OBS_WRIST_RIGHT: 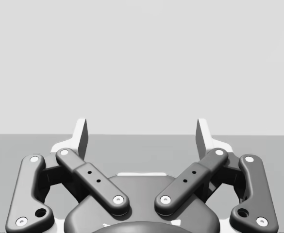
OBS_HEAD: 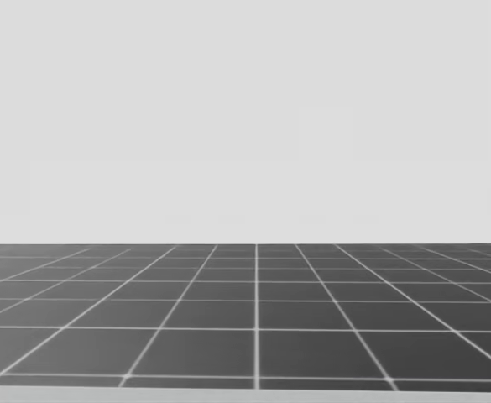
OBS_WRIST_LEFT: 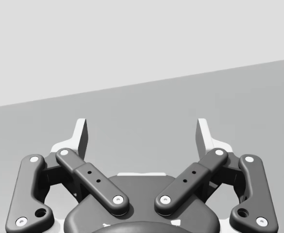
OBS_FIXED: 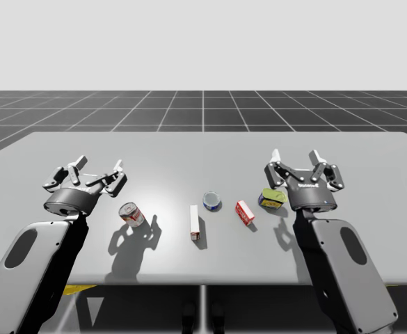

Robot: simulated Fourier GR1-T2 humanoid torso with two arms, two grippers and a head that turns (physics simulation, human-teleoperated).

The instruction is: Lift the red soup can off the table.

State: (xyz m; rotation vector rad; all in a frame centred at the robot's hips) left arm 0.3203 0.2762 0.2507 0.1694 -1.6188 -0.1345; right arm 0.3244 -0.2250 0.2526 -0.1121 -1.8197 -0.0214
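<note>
The red soup can [OBS_FIXED: 131, 214] stands upright on the grey table [OBS_FIXED: 203, 153], left of centre, in the high view. My left gripper [OBS_FIXED: 100, 167] hovers open just behind and to the left of the can, apart from it. In the left wrist view that gripper [OBS_WRIST_LEFT: 142, 133] has its fingers spread with bare table between them. My right gripper [OBS_FIXED: 295, 157] is open at the right side of the table, far from the can. The right wrist view shows its gripper [OBS_WRIST_RIGHT: 142, 133] with nothing between the fingers.
Along the table's middle lie a white and red slim box [OBS_FIXED: 195, 223], a blue can [OBS_FIXED: 212, 201] and a small red box [OBS_FIXED: 245, 212]. A green and yellow tin [OBS_FIXED: 273, 198] sits close beside my right wrist. A dark grid floor [OBS_HEAD: 253, 311] lies beyond the table.
</note>
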